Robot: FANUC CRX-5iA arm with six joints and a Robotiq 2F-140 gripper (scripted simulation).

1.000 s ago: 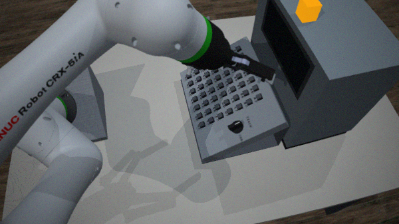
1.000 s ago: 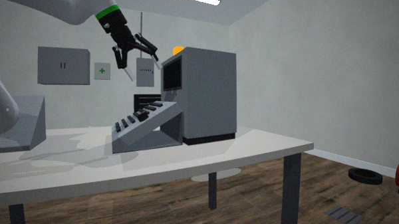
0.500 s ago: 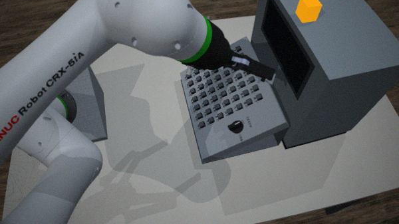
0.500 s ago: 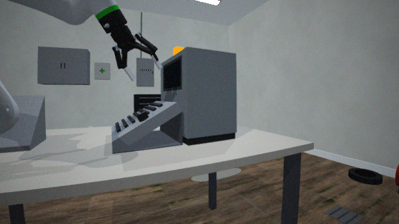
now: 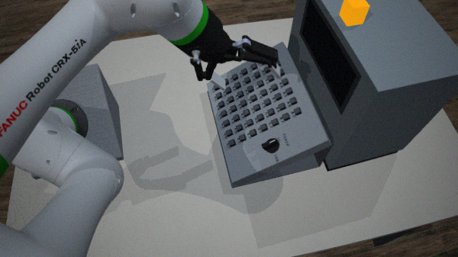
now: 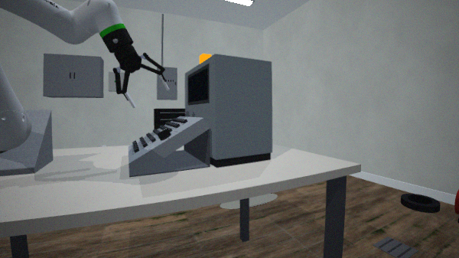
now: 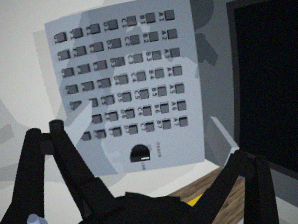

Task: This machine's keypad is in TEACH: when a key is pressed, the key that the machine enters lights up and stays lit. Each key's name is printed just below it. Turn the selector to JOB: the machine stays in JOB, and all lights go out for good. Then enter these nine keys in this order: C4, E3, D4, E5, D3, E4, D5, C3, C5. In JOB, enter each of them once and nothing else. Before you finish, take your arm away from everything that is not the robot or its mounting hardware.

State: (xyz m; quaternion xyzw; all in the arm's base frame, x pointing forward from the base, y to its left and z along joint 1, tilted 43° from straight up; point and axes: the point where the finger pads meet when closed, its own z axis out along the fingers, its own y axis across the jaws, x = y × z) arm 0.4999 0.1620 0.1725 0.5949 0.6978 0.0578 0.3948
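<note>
The grey sloped keypad [image 5: 263, 115] lies on the table in front of the machine box [image 5: 366, 58]. It carries several rows of dark keys, none lit. The black selector knob [image 5: 271, 145] sits near its lower edge, and it also shows in the wrist view [image 7: 139, 153]. My gripper [image 5: 244, 71] is open and empty. It hangs in the air above the far rows of keys, well clear of them, as the side view shows [image 6: 147, 90]. The printed key names are too small to read.
An orange cube [image 5: 354, 10] sits on top of the machine box. The box's dark screen [image 5: 328, 54] faces the keypad. My grey base block [image 5: 93, 111] stands at the left of the table. A tyre [image 6: 420, 202] lies on the floor.
</note>
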